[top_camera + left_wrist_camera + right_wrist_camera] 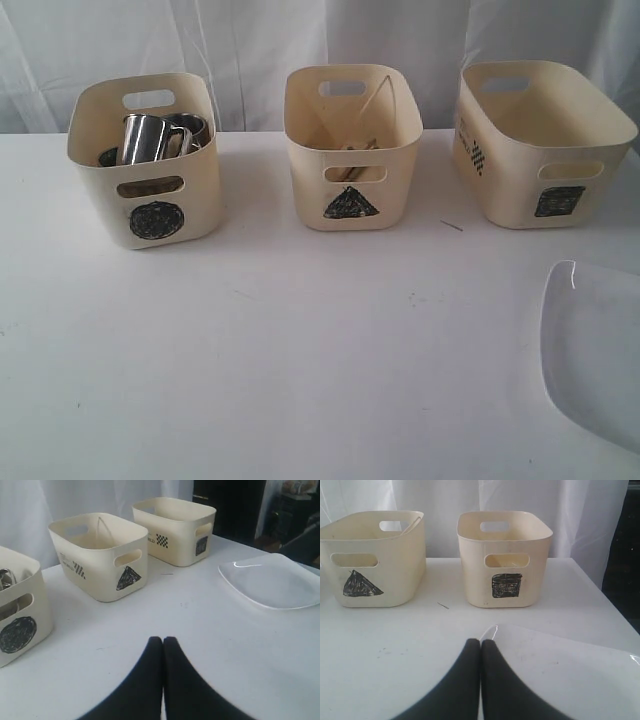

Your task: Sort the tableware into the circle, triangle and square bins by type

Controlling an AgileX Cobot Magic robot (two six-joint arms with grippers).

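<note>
Three cream bins stand in a row at the back. The circle bin point(145, 160) on the left holds steel mugs point(148, 138) and other steel ware. The triangle bin point(352, 145) in the middle holds wooden chopsticks point(357, 145). The wider square bin point(545, 140) on the right shows nothing inside. A clear plate point(595, 345) lies flat on the table at the front right. My left gripper point(163, 640) is shut on nothing above bare table. My right gripper point(480, 642) is shut too, its tips at the corner of the clear plate point(560, 672). Neither gripper shows in the exterior view.
The white table point(280, 340) stretches in front of the bins. A thin dark sliver point(452, 225) lies between the triangle and square bins. White curtain hangs behind. Dark furniture point(240, 510) stands past the table's edge in the left wrist view.
</note>
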